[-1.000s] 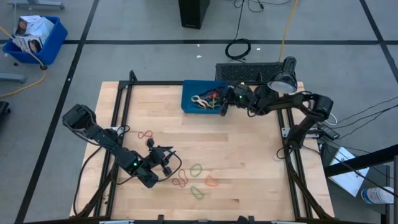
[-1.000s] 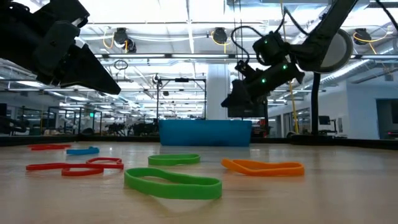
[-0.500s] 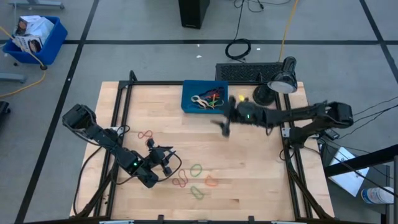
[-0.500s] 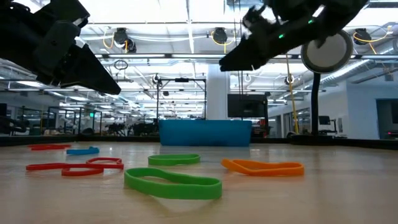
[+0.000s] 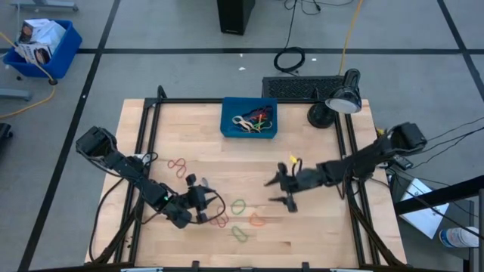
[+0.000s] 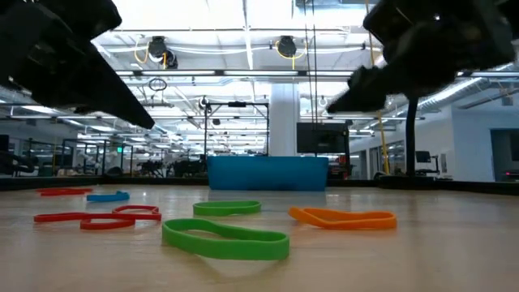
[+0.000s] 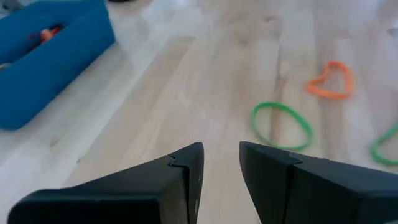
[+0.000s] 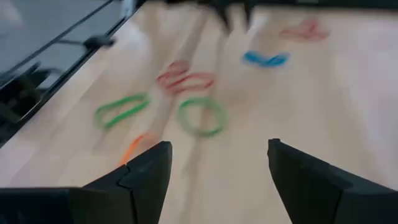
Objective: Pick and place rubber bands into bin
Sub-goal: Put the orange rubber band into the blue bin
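Observation:
The small blue bin [image 5: 227, 121] stands at the table's far middle with several rubber bands [image 5: 252, 121] in it. Loose bands lie on the near half of the table: a green ring [image 5: 239, 205], red loops [image 5: 221, 221], an orange one [image 5: 257, 220], a second green one [image 5: 240, 233] and a red one [image 5: 178, 164]. My right gripper [image 5: 274, 192] hangs open and empty above the table's middle, right of the loose bands. My left gripper [image 5: 206, 205] is narrowly open and empty just left of the green ring; its fingers [image 7: 186, 165] touch nothing.
A desk lamp [image 5: 339, 102] stands at the table's far right corner. A black frame [image 5: 151, 113] runs along the table's edges. A larger blue bin [image 5: 44, 47] with white items sits on the floor at the far left. Bare wood lies between the bin and the loose bands.
My right gripper has left the bin and swung toward the table's near edge, to the table's middle, open and empty. My left gripper has shifted a little toward the loose bands.

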Tool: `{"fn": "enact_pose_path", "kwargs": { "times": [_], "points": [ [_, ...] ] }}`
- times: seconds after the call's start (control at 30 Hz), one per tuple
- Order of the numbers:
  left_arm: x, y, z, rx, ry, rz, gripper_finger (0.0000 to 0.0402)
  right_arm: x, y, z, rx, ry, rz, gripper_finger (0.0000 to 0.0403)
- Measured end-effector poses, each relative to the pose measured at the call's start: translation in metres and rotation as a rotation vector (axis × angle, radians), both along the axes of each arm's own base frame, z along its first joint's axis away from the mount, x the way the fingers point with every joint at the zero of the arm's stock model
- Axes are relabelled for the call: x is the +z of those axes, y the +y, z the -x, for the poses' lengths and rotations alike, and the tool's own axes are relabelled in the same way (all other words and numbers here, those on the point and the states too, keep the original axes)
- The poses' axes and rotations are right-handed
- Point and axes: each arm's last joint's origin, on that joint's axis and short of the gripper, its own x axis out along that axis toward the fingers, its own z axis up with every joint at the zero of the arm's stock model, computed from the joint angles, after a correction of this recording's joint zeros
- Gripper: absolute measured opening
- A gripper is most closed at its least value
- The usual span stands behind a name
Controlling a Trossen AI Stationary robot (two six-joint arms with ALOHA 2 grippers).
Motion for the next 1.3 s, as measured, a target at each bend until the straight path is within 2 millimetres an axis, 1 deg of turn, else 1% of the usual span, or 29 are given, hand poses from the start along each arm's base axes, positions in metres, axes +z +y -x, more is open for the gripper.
{"fn": "enact_pose_path", "kwargs": {
  "times": [0.1,0.27,0.37,0.47,0.57,0.7,0.93,0.97,1.07,1.2,1.3],
  "points": [
    [0.003,-0.001,-0.002,-0.015,-0.027,-0.024,0.0111,-0.019,0.018,-0.005,0.021,0.047,-0.053,0.0253],
    [0.005,0.002,-0.007,-0.001,-0.051,-0.033,0.0111,-0.050,0.049,-0.024,0.077,0.137,-0.048,0.0253],
    [0.006,0.005,-0.009,0.016,-0.054,-0.025,0.0111,-0.063,0.065,-0.032,0.122,0.179,-0.037,0.0253],
    [0.006,0.006,-0.009,0.019,-0.054,-0.019,0.0111,-0.072,0.074,-0.036,0.144,0.204,-0.027,0.0246],
    [0.005,0.005,-0.009,0.012,-0.051,-0.006,0.0111,-0.077,0.077,-0.039,0.136,0.207,-0.027,0.0221],
    [0.005,0.005,-0.009,0.014,-0.053,0.010,0.0111,-0.078,0.075,-0.039,0.102,0.212,0.007,0.0158],
    [0.005,0.003,-0.008,0.009,-0.053,0.038,0.0111,-0.073,0.070,-0.038,0.105,0.226,0.041,0.0017],
    [0.005,0.003,-0.008,0.006,-0.051,0.040,0.0111,-0.071,0.070,-0.037,0.108,0.228,0.055,0.0010],
    [0.005,0.003,-0.008,0.003,-0.050,0.039,0.0111,-0.057,0.065,-0.032,0.065,0.237,0.110,0.0013],
    [0.005,0.003,-0.008,0.002,-0.049,0.039,0.0111,-0.020,0.057,-0.024,-0.004,0.175,0.158,0.0005],
    [0.005,0.003,-0.008,0.002,-0.049,0.040,0.0111,0.008,0.050,-0.015,-0.064,0.109,0.205,0.0007]
  ]
}}
